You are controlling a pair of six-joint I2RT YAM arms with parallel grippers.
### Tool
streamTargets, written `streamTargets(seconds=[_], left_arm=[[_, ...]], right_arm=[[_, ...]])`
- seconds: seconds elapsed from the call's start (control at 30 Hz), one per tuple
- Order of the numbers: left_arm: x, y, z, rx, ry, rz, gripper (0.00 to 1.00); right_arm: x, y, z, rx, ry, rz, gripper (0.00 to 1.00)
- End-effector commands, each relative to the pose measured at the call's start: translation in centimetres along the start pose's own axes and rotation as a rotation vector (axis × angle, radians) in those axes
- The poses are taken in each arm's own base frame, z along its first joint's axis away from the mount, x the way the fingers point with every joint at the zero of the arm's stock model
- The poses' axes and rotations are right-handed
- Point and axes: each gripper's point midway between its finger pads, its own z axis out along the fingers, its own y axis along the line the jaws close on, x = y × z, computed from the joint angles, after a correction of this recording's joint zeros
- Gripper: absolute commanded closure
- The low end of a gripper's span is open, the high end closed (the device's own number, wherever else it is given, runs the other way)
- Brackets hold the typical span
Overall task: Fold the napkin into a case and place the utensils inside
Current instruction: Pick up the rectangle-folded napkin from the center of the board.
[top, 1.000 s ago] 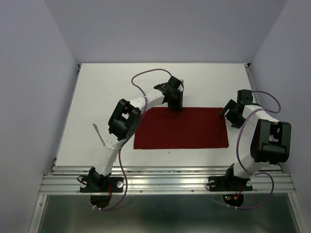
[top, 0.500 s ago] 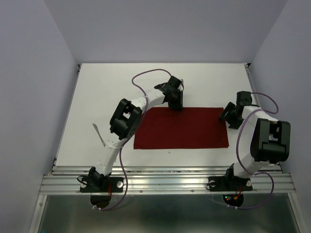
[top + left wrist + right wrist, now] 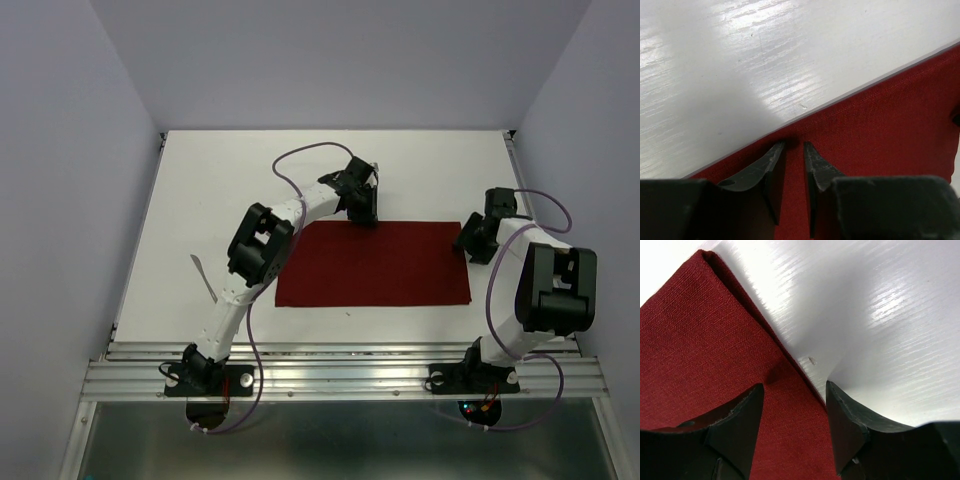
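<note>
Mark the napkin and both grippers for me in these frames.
napkin (image 3: 375,265), top external view, middle of the flat red cloth.
left gripper (image 3: 794,146), left wrist view, midway between its fingertips, at the cloth's edge.
right gripper (image 3: 794,388), right wrist view, midway between its fingertips, over the cloth's edge.

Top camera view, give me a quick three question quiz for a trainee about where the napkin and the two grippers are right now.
1. True or false: the dark red cloth napkin is bunched into a heap on the white table.
2. Where is the right gripper? A) straddling the napkin's right edge near its far corner; B) at the napkin's near left corner; C) over bare table, well away from the cloth.
3. At which edge of the napkin does the left gripper sit?
Key: 1 false, it lies flat as a rectangle; 2 A; 3 the far edge.
</note>
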Motion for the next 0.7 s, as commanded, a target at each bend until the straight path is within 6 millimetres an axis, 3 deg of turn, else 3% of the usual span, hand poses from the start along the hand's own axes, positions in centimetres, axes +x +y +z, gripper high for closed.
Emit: streamTargets(seconds=[0.0,0.13,0.23,0.37,0.5,0.67], left_arm=[[0.0,0.2,0.4,-0.006,0.004,0.012,0.68],[0.2,0.5,0.6,-0.012,0.011,0.012,0.68],[0.3,0.8,0.6,-0.015,0.012,0.009,0.68],[0.2,0.9,0.5,-0.015,0.013,0.009,0.68],[0.2,1.0,0.4,-0.015,0.013,0.011,0.68],[-0.3,0.1,0.2,0.017,0.015,0.008,0.68]], right_arm=[[0.9,0.4,0.6,0.016,0.015,-0.052,0.42],[1.5,0.4,0.9,0.046,0.018,-0.079,0.47],[1.9,0.2,1.3,0.05,0.034,-0.078,0.57],[2.1,0.5,1.5,0.046,0.038,-0.083,0.83],[1.3,0.6,0.7,0.045,0.001,-0.078,0.97],[0.2,1.5,-1.1,0.005,-0.056,-0.072,0.99]])
